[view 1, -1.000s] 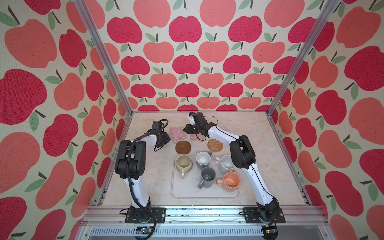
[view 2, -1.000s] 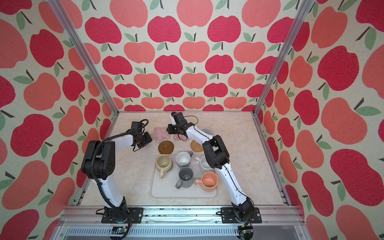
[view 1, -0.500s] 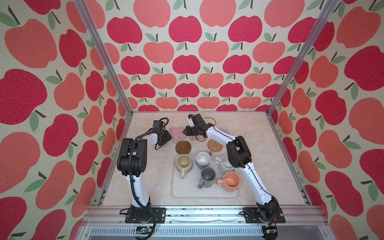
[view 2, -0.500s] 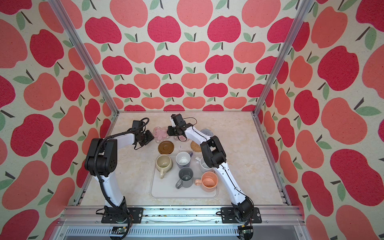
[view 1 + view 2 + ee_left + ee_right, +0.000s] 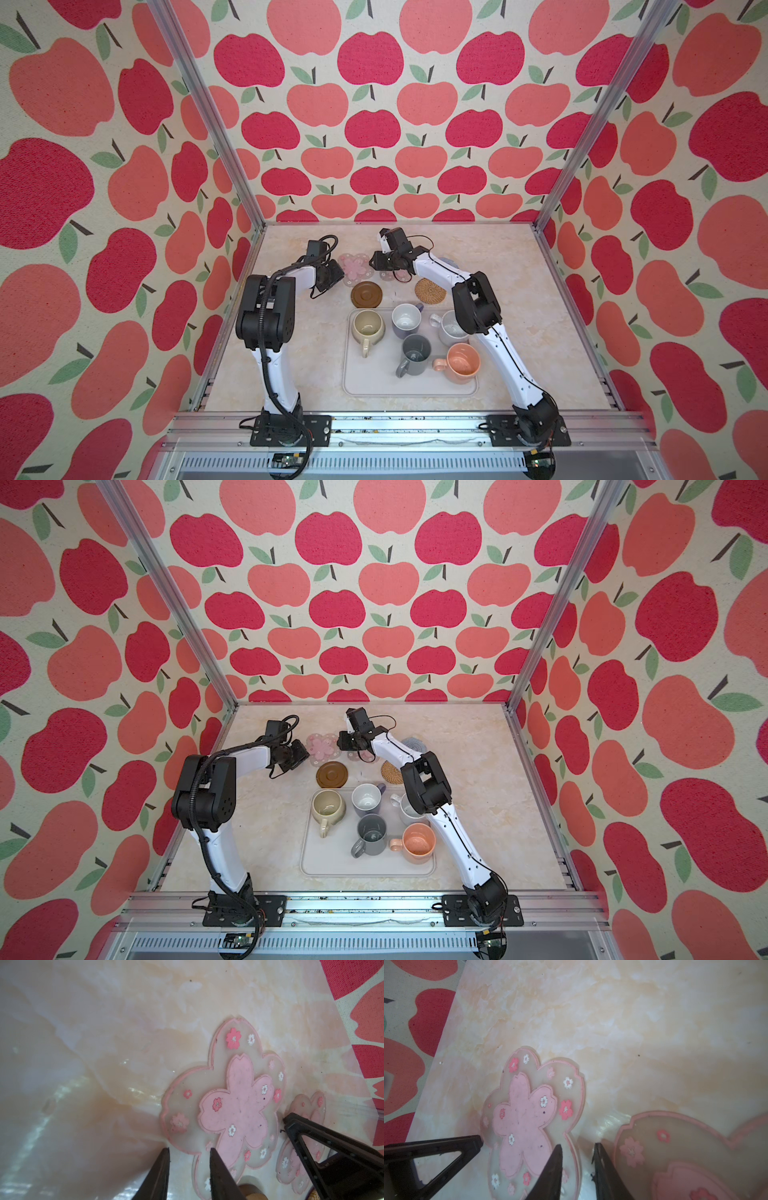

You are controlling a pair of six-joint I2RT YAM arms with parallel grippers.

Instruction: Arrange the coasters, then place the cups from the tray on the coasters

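Note:
Two pink flower coasters lie side by side at the back: one [image 5: 355, 266] [image 5: 234, 1105] [image 5: 527, 1122] and the other [image 5: 388, 276] [image 5: 675, 1157], partly under the right arm. My left gripper [image 5: 338, 273] [image 5: 189, 1149] is low at the first one's edge, slightly open, with one fingertip over a petal. My right gripper [image 5: 374, 264] [image 5: 577, 1145] hovers over the gap between the two, slightly open and holding nothing. In both top views the brown disc [image 5: 366, 294], rattan coaster [image 5: 430, 291] and grey-blue coaster [image 5: 411, 742] lie nearby. The tray [image 5: 374, 386] holds the beige [image 5: 368, 326], lavender [image 5: 406, 319], white [image 5: 451, 330], dark grey [image 5: 415, 351] and peach [image 5: 463, 362] cups.
Apple-patterned walls with metal posts [image 5: 208, 124] close in the marble table [image 5: 519, 332] on three sides. The right arm's elbow [image 5: 476, 307] hangs over the tray's back right corner, above the white cup. The tray sits near the front rail.
The right gripper's jaws have parted a little beside the flower coasters. The left gripper has shifted slightly toward the nearer flower coaster. Cups and tray are as before.

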